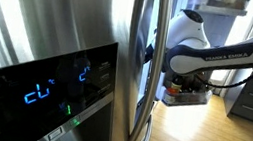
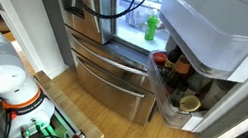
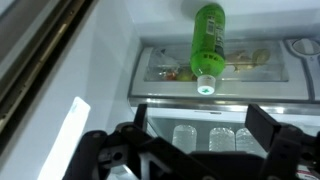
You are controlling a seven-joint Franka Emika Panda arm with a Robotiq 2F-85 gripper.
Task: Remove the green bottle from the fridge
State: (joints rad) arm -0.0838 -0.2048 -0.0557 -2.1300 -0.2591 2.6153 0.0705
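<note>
The green bottle [image 3: 207, 40] hangs top-down in the wrist view, its whitish cap pointing at the camera, so this picture stands upside down. In an exterior view the green bottle [image 2: 151, 28] stands upright on a shelf inside the open fridge [image 2: 103, 71]. My gripper [image 3: 203, 125] is open and empty, its two dark fingers spread on either side, with the bottle ahead of them and apart. In an exterior view the steel fridge door [image 1: 63, 21] hides the gripper, and only my arm [image 1: 220, 56] shows, reaching in behind the door.
Three clear water bottles [image 3: 222, 138] stand in a row between my fingers, further back. A drawer with food [image 3: 165, 62] lies behind the green bottle. The open door's bin [image 2: 167, 81] holds dark jars. The black dispenser panel [image 1: 37, 93] glows blue.
</note>
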